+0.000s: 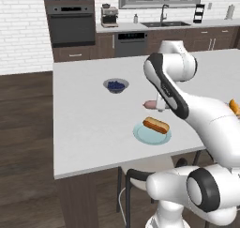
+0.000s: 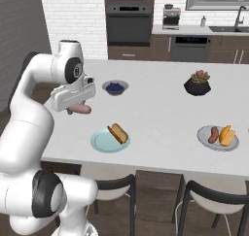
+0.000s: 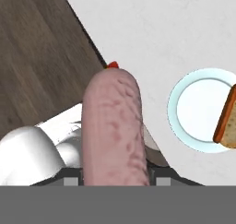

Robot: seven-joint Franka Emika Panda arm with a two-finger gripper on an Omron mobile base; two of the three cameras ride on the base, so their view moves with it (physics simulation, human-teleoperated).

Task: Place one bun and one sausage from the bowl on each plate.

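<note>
Fingers of the gripper (image 2: 81,108) are closed partway on a pink sausage (image 3: 115,126), which lies lengthwise between them in the hand view and sticks out well past the tips. From the right base view the sausage (image 2: 82,109) hangs level under the hand, in the air above the white counter (image 2: 155,109), near its front left part and clear of the surface. In the left base view one end of it (image 1: 149,103) pokes out from behind the forearm.

Just beyond and below sits the pale blue-green plate (image 2: 103,142), close to the counter's front edge, with a bun (image 2: 117,132) lying on its right side. The grey plate (image 2: 206,138) rests near the front right corner and carries a sausage and a bun side by side. A small bowl of blue berries (image 2: 115,87) stands further back, and a black plant pot (image 2: 197,87) to its right.
</note>
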